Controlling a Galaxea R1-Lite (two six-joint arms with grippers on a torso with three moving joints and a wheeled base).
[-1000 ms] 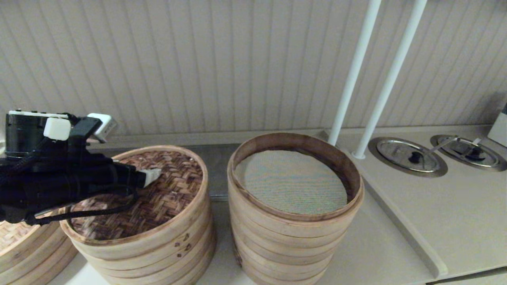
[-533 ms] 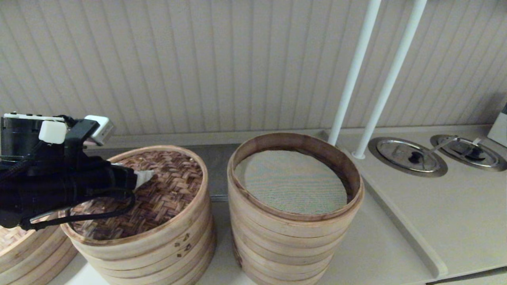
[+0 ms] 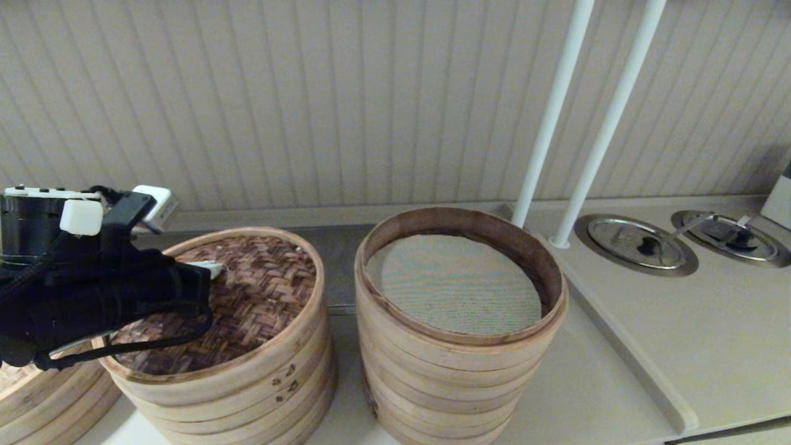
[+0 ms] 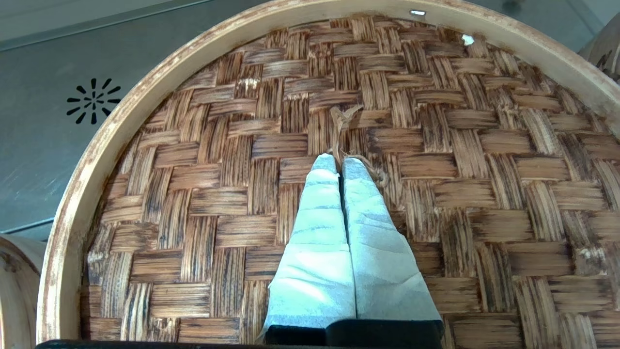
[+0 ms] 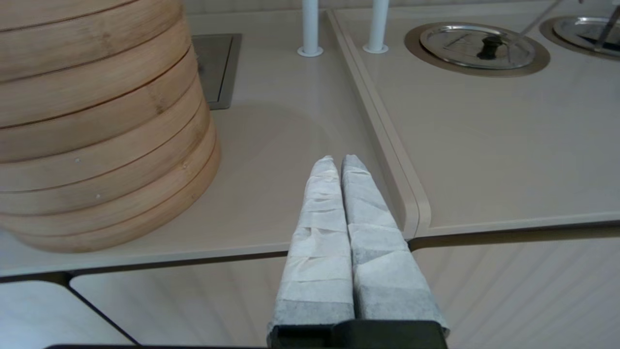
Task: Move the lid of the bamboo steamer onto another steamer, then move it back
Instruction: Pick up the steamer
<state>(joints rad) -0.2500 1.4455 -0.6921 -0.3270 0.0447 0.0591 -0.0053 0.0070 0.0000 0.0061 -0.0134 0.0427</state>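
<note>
The bamboo steamer lid (image 3: 259,296), dark herringbone weave in a pale hoop, lies on the shorter steamer stack (image 3: 247,395) at the left. My left gripper (image 3: 213,267) hovers low over it, shut. In the left wrist view its tips (image 4: 339,162) touch a small string loop (image 4: 346,116) at the middle of the lid (image 4: 436,145); whether the string is pinched cannot be told. The other steamer (image 3: 460,343), a tall stack with a grey-green mesh liner, stands uncovered to the right. My right gripper (image 5: 339,160) is shut and empty over the counter's front edge, beside that stack (image 5: 97,121).
A third stack with a paler lid (image 3: 25,395) sits at the far left, partly under my left arm. Two white poles (image 3: 550,123) rise behind the tall steamer. Two steel lids (image 3: 636,244) are set into the raised counter at the right.
My left gripper has drawn back to the left across the lid, fingers still together. The lid and both steamers have stayed put.
</note>
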